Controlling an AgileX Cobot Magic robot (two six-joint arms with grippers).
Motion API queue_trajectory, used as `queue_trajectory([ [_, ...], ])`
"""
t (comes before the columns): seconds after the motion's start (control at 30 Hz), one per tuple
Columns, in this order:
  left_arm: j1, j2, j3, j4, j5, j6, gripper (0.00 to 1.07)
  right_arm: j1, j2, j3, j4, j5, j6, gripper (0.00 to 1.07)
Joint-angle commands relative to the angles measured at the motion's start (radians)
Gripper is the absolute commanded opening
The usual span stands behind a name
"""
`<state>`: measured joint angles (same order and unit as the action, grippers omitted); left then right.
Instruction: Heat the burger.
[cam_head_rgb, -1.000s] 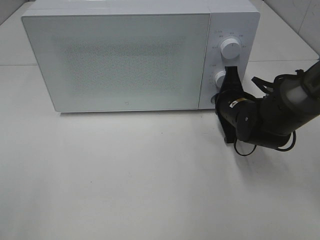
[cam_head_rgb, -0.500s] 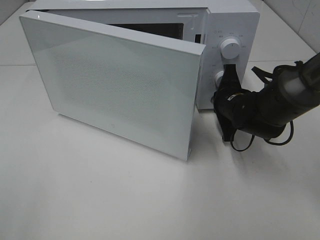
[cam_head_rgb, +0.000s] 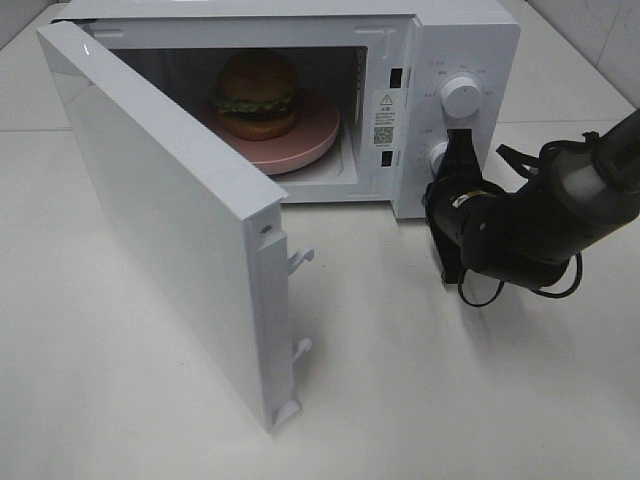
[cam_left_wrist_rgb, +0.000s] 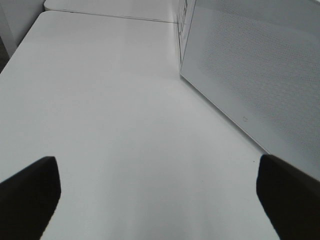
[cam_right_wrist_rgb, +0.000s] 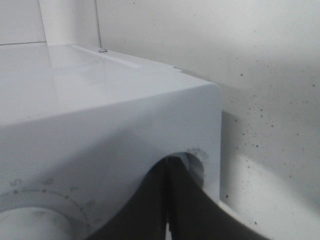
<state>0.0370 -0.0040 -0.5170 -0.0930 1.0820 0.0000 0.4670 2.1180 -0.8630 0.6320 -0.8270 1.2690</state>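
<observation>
The burger (cam_head_rgb: 258, 93), with a golden-brown bun, green lettuce and a dark patty, sits on a round pink plate (cam_head_rgb: 310, 140) inside the white microwave (cam_head_rgb: 470, 30). The microwave door (cam_head_rgb: 170, 230) stands swung wide toward the front left. My right gripper (cam_head_rgb: 459, 140) is shut and empty, its tips against the control panel beside the lower knob (cam_head_rgb: 439, 156). In the right wrist view the shut right gripper (cam_right_wrist_rgb: 168, 167) touches the panel. My left gripper (cam_left_wrist_rgb: 160, 197) is open over bare table, with the door's outer face (cam_left_wrist_rgb: 250, 65) ahead of it.
The upper knob (cam_head_rgb: 461, 95) sits above the right gripper. The open door juts over the front-left part of the white table (cam_head_rgb: 450, 400). A tiled wall runs at the back right.
The microwave door has swung from closed to wide open, revealing the burger on its plate. The right arm has shifted slightly but stays at the control panel.
</observation>
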Motion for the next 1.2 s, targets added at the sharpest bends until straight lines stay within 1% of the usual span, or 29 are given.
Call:
queue_trajectory([
  [0.03, 0.002, -0.018, 0.000, -0.008, -0.014, 0.000, 1.00, -0.004, -0.034, -0.019, -0.032, -0.184, 0.036, 0.00],
  [0.17, 0.002, -0.018, 0.000, -0.008, -0.014, 0.000, 1.00, 0.012, -0.040, 0.001, -0.034, -0.170, 0.037, 0.00],
  [0.3, 0.002, -0.018, 0.000, -0.008, -0.014, 0.000, 1.00, 0.037, -0.076, 0.057, -0.034, -0.100, 0.037, 0.00],
  [0.43, 0.002, -0.018, 0.000, -0.008, -0.014, 0.000, 1.00, 0.040, -0.089, 0.082, -0.047, -0.080, 0.036, 0.00],
  [0.5, 0.002, -0.018, 0.000, -0.008, -0.014, 0.000, 1.00, 0.048, -0.099, 0.099, -0.067, -0.047, 0.037, 0.00],
  [0.57, 0.002, -0.018, 0.000, -0.007, -0.014, 0.000, 1.00, 0.048, -0.127, 0.119, -0.134, 0.017, 0.034, 0.00],
  [0.6, 0.002, -0.018, 0.000, -0.007, -0.014, 0.000, 1.00, 0.048, -0.127, 0.119, -0.134, 0.017, 0.034, 0.00],
  [0.63, 0.002, -0.018, 0.000, -0.007, -0.014, 0.000, 1.00, 0.048, -0.157, 0.132, -0.197, 0.078, 0.019, 0.00],
  [0.67, 0.002, -0.018, 0.000, -0.007, -0.014, 0.000, 1.00, 0.048, -0.170, 0.136, -0.222, 0.101, 0.012, 0.00],
  [0.7, 0.002, -0.018, 0.000, -0.007, -0.014, 0.000, 1.00, 0.048, -0.170, 0.136, -0.222, 0.101, 0.012, 0.00],
  [0.73, 0.002, -0.018, 0.000, -0.007, -0.014, 0.000, 1.00, 0.048, -0.200, 0.153, -0.254, 0.142, -0.004, 0.00],
  [0.8, 0.002, -0.018, 0.000, -0.007, -0.014, 0.000, 1.00, 0.048, -0.218, 0.163, -0.259, 0.157, -0.016, 0.00],
  [0.87, 0.002, -0.018, 0.000, -0.007, -0.014, 0.000, 1.00, 0.048, -0.283, 0.199, -0.262, 0.187, -0.077, 0.00],
  [0.97, 0.002, -0.018, 0.000, -0.007, -0.014, 0.000, 1.00, 0.048, -0.299, 0.205, -0.265, 0.196, -0.095, 0.00],
  [1.03, 0.002, -0.018, 0.000, -0.007, -0.014, 0.000, 1.00, 0.048, -0.365, 0.214, -0.271, 0.270, -0.189, 0.00],
  [1.07, 0.002, -0.018, 0.000, -0.007, -0.014, 0.000, 1.00, 0.048, -0.365, 0.214, -0.271, 0.270, -0.189, 0.00],
  [1.13, 0.002, -0.018, 0.000, -0.007, -0.014, 0.000, 1.00, 0.048, -0.408, 0.214, -0.273, 0.330, -0.283, 0.00],
  [1.2, 0.002, -0.018, 0.000, -0.007, -0.014, 0.000, 1.00, 0.048, -0.423, 0.214, -0.273, 0.352, -0.319, 0.00],
])
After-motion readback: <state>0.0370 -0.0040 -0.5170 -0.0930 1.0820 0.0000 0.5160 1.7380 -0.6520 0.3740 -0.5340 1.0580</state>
